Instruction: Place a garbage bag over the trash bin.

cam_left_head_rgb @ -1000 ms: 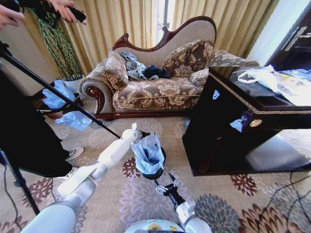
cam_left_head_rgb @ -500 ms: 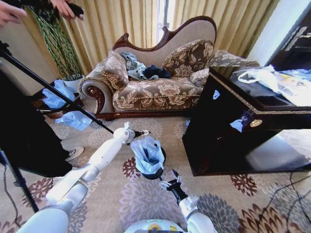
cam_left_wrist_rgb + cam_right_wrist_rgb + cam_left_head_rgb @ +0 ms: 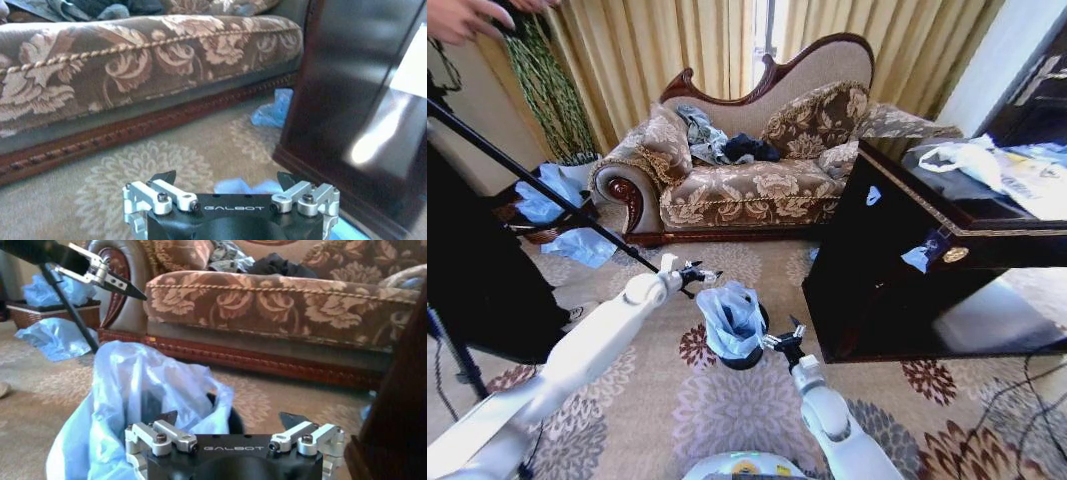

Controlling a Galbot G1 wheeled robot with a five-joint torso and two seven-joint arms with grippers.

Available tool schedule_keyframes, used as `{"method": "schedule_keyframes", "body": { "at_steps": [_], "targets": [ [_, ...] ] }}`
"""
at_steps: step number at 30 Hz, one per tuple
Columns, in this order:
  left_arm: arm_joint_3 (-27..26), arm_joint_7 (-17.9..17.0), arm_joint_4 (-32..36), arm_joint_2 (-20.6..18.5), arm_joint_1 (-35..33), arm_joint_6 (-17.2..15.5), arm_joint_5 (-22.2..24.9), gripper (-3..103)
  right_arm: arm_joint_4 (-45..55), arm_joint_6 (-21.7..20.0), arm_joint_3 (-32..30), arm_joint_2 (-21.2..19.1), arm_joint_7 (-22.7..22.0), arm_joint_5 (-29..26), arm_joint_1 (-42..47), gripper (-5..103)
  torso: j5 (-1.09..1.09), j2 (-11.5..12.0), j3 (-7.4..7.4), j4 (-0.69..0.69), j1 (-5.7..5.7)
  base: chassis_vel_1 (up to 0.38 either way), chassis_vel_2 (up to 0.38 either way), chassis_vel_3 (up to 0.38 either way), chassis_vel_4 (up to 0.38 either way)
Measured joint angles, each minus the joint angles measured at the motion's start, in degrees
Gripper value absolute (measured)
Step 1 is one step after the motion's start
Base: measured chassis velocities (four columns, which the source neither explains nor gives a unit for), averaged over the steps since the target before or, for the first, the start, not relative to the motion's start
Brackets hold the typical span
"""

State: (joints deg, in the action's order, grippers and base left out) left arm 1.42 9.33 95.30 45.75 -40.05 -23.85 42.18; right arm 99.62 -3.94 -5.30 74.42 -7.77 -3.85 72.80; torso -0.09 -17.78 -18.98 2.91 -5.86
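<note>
A patterned carpet (image 3: 727, 400) is seen before a sofa (image 3: 747, 170) and a dark cabinet (image 3: 907, 270). Between them, the trash bin (image 3: 749, 355) stands upright on the carpet, with the garbage bag (image 3: 732, 318) bunched in its mouth and rising above the rim, not yet drawn down over the sides. The right gripper (image 3: 784, 339) is held just beside the bag, jaws spread and empty, and is judged the nearer. The left gripper (image 3: 695, 274) is poised above and sofa-ward of the bag, likewise spread and empty.
</note>
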Motion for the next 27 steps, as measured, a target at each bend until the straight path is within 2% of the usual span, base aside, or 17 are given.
{"method": "schedule_keyframes", "body": {
  "at_steps": [2, 4, 6, 9, 16, 23, 27],
  "targets": [
    [-1.37, -0.9, 2.23, -0.48, -3.38, -0.1, -0.54, 102, -1.73, 0.74, 0.59, 1.13, 0.12, 1.74, -0.83, 100, -0.01, 0.0, 0.0, 0.0, 0.0, 0.0, 0.0, 0.0, 0.0],
    [-3.0, -1.72, 3.11, -0.79, -6.67, -0.37, -1.44, 99, -3.61, 0.99, 1.6, 2.4, 0.18, 2.9, -2.5, 95, -0.01, 0.01, 0.0, 0.0, 0.0, 0.0, 0.0, 0.0, 0.0],
    [-3.44, -1.82, 3.03, -0.85, -7.37, -0.43, -1.96, 99, -4.17, 0.91, 1.97, 2.83, 0.18, 3.2, -3.2, 95, -0.02, 0.0, 0.0, -0.01, 0.0, 0.0, 0.0, 0.0, 0.0],
    [-4.89, -2.55, 2.54, -0.98, -8.64, -1.55, -1.85, 99, -6.32, 0.53, 3.27, 4.17, 0.28, 4.37, -6.03, 84, -0.01, 0.0, 0.0, 0.0, 0.0, 0.0, 0.0, 0.0, 0.0],
    [-5.43, -4.42, -0.32, -0.7, -9.33, -2.26, -0.77, 98, -13.42, 1.09, 6.47, 6.85, 0.26, 6.84, -12.52, 80, 0.0, 0.0, -0.01, -0.01, -0.01, 0.0, 0.0, 0.0, 0.0],
    [-5.43, -4.94, -1.84, 0.66, -9.57, -2.25, 0.38, 98, -16.04, 1.25, 6.74, 6.73, 0.13, 8.0, -15.03, 78, 0.0, 0.0, -0.01, 0.0, -0.01, 0.0, 0.0, 0.0, 0.0],
    [-5.03, -4.94, -2.88, 1.57, -9.13, -2.03, 0.55, 98, -16.05, 1.24, 5.7, 4.92, 0.13, 9.25, -15.12, 78, 0.0, 0.0, -0.01, 0.0, -0.01, 0.0, 0.0, 0.0, 0.0]
  ]
}}
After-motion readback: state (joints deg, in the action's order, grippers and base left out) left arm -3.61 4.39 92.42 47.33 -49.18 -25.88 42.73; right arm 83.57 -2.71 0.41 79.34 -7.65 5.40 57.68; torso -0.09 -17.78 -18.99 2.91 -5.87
